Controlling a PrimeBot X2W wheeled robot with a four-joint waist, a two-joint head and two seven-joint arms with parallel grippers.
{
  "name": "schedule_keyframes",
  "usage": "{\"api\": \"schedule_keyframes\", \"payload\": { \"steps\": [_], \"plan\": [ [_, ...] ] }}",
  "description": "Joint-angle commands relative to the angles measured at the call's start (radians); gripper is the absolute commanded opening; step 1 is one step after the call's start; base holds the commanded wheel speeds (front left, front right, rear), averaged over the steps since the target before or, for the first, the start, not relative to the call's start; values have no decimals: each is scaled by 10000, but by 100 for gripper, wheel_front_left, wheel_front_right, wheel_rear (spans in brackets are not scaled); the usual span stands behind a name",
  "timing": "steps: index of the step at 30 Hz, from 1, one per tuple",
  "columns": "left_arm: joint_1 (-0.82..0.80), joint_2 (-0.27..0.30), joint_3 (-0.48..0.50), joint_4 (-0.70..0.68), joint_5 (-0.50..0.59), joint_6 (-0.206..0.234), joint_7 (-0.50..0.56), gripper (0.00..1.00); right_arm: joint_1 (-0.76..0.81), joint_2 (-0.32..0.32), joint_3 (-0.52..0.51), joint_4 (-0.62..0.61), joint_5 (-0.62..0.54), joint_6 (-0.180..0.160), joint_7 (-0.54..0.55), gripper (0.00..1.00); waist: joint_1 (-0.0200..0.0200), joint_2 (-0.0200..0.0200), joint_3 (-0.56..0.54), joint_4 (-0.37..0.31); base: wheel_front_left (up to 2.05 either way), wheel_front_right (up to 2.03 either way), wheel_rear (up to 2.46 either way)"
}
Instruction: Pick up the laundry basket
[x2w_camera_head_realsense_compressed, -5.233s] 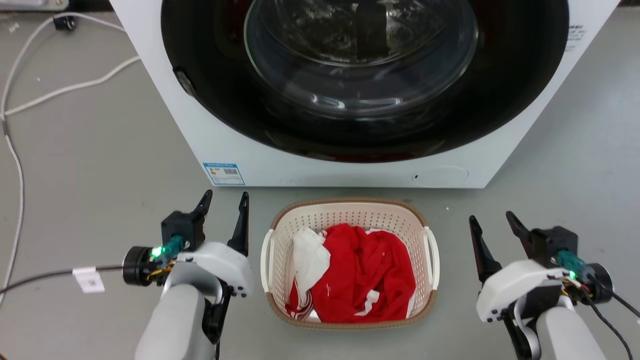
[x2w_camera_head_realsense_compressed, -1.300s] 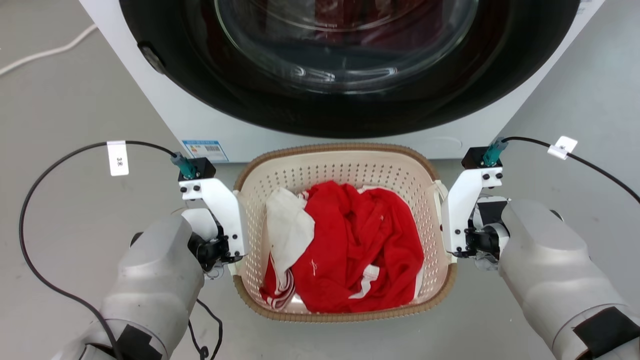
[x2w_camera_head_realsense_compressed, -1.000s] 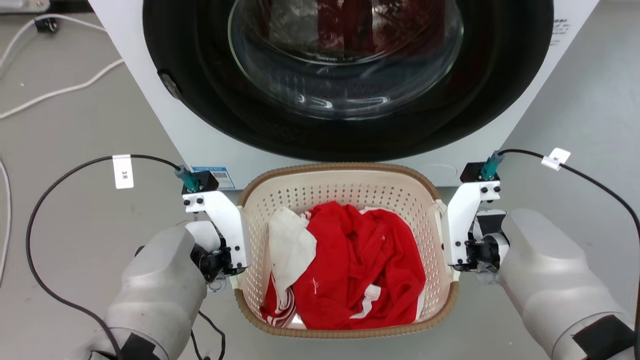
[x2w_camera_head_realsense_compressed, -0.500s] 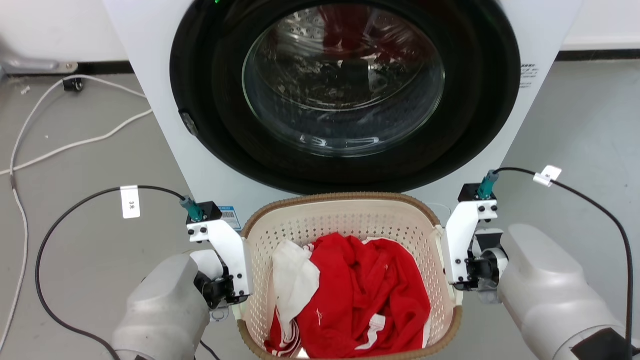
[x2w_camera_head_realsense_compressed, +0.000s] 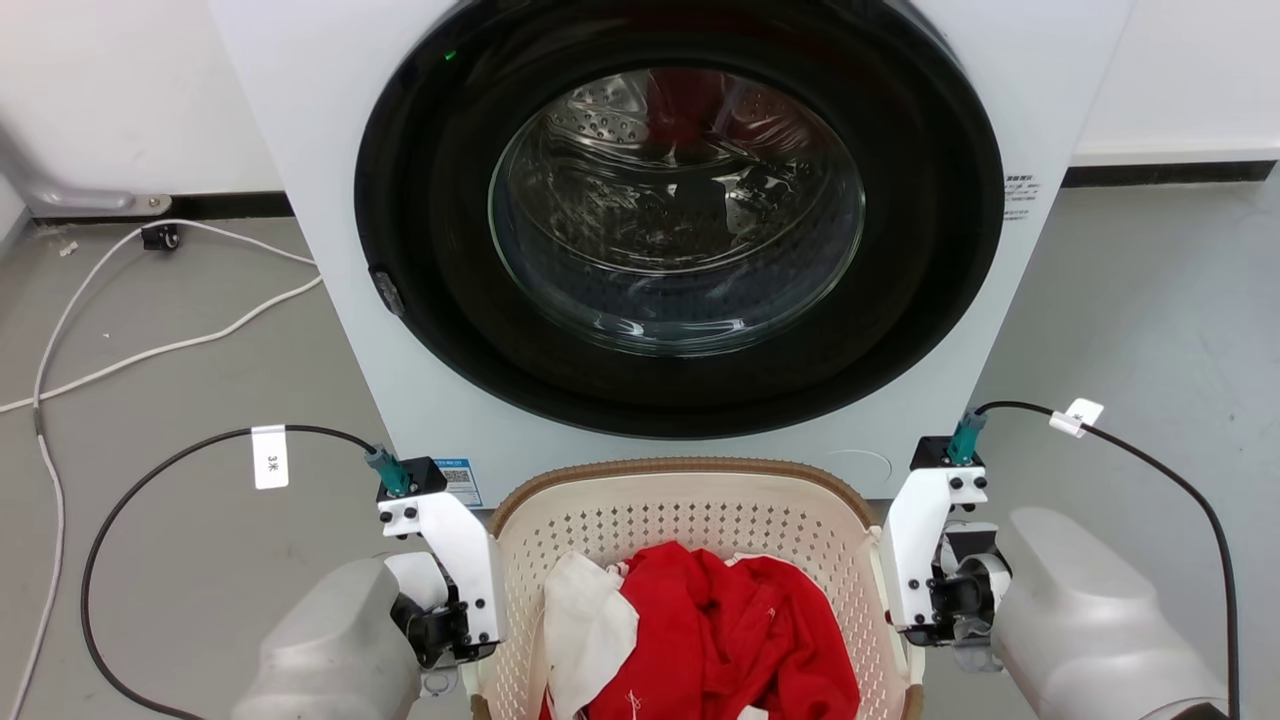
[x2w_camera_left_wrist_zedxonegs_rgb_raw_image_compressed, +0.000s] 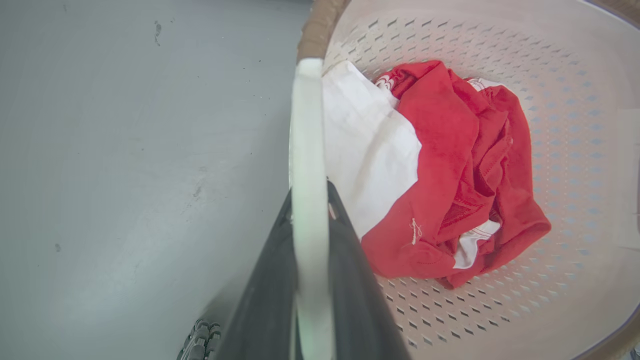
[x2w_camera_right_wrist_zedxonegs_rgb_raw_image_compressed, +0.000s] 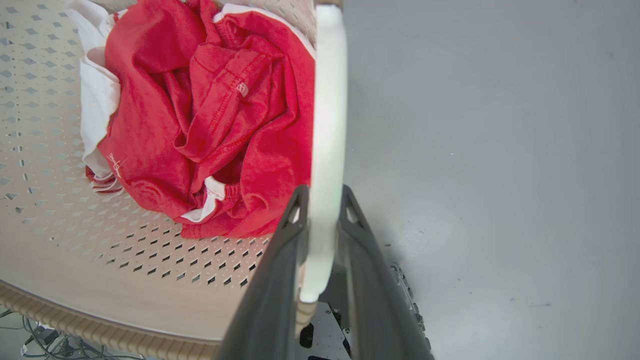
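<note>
the cream-white perforated plastic laundry basket (x2w_camera_head_realsense_compressed: 690, 520) with its brown woven-look rim lies between the two arms in the head view, just in front of the white front-loading washing machine (x2w_camera_head_realsense_compressed: 300, 120) with its round dark door; the basket's near end is cut off by the bottom edge. there the white wrist brackets (x2w_camera_head_realsense_compressed: 455, 560) cover the fingers, and the wrist views give the grip. the left claw (x2w_camera_left_wrist_zedxonegs_rgb_raw_image_compressed: 310, 197) is almost closed, its two dark fingers pinching the white left side handle (x2w_camera_left_wrist_zedxonegs_rgb_raw_image_compressed: 306, 125). the right claw (x2w_camera_right_wrist_zedxonegs_rgb_raw_image_compressed: 322, 195) clamps the white right side handle (x2w_camera_right_wrist_zedxonegs_rgb_raw_image_compressed: 327, 100) the same way. the wrist views also show the crumpled red garment (x2w_camera_left_wrist_zedxonegs_rgb_raw_image_compressed: 450, 150) and white cloth (x2w_camera_left_wrist_zedxonegs_rgb_raw_image_compressed: 370, 145) on the basket's bottom, with grey floor (x2w_camera_left_wrist_zedxonegs_rgb_raw_image_compressed: 125, 150) beyond the handles. whether the base is clear of the floor cannot be told.
</note>
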Motion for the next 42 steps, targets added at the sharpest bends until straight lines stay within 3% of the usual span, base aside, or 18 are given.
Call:
{"api": "schedule_keyframes", "payload": {
  "steps": [1,42],
  "plan": [
    [31,-219,-12,-113,-40,-59,-41,0,93,286,66,-91,134,137,63,0,2,0,-46,6,0,0,0],
    [148,-334,-238,-89,-230,-59,-272,0,196,300,536,-94,574,138,-238,0,2,0,-56,144,0,0,0]
  ]
}}
